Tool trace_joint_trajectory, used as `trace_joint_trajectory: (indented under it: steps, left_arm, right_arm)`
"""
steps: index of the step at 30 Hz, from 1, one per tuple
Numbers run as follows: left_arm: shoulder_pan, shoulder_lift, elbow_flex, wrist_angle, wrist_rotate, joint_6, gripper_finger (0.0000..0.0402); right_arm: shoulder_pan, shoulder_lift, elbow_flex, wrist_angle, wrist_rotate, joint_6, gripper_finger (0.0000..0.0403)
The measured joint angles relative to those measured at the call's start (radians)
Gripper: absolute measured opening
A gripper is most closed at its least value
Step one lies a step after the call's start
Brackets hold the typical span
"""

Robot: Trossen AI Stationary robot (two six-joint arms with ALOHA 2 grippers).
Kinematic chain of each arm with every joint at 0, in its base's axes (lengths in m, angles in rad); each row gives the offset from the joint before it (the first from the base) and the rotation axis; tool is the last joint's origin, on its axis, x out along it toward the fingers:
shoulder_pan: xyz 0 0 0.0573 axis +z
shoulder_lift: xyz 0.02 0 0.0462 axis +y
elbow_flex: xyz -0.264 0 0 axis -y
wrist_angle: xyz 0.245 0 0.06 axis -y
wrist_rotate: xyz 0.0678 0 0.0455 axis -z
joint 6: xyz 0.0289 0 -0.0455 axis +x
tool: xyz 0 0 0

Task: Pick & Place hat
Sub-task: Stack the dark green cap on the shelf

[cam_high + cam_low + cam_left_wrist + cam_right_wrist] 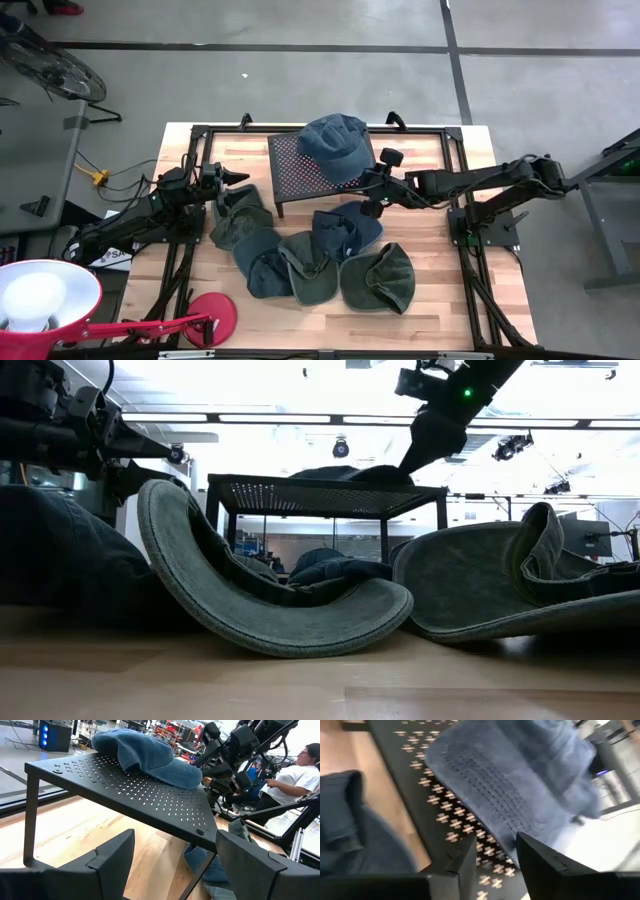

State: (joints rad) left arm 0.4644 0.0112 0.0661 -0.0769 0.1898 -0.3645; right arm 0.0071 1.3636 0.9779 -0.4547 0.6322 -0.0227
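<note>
A blue hat (335,145) lies crown up on the black perforated rack (290,175) at the table's far middle, its brim (485,795) flat on the rack's top. My right gripper (368,181) reaches in from the right, slanting down at the brim's edge. In its wrist view the fingers (495,855) stand apart, with the brim edge just ahead of them. My left gripper (236,178) waits open at the rack's left end, level, with nothing between its fingers (175,865). My right gripper stands open at the hat's brim edge (507,847), coming from the table's right and slanting down. Whether a finger still touches the brim, I cannot tell. The hat lies on the rack.
Several green and blue hats (320,255) lie heaped on the wooden table in front of the rack. A red lamp (50,300) stands at the near left corner. A person (305,770) sits beyond the table's right side.
</note>
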Motion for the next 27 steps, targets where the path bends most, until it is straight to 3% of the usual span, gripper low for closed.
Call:
trace_joint_trajectory:
  steps: [12,27]
  left_arm:
    - [0.000,0.000,0.000,0.000,0.000,0.000,0.0276]
    - [0.000,0.000,0.000,0.000,0.000,0.000,0.0276]
  right_arm:
    - [0.000,-0.005,0.000,-0.032,-0.045,0.165,0.0218]
    - [0.000,-0.015,0.045,-0.038,-0.088,0.180,0.0223]
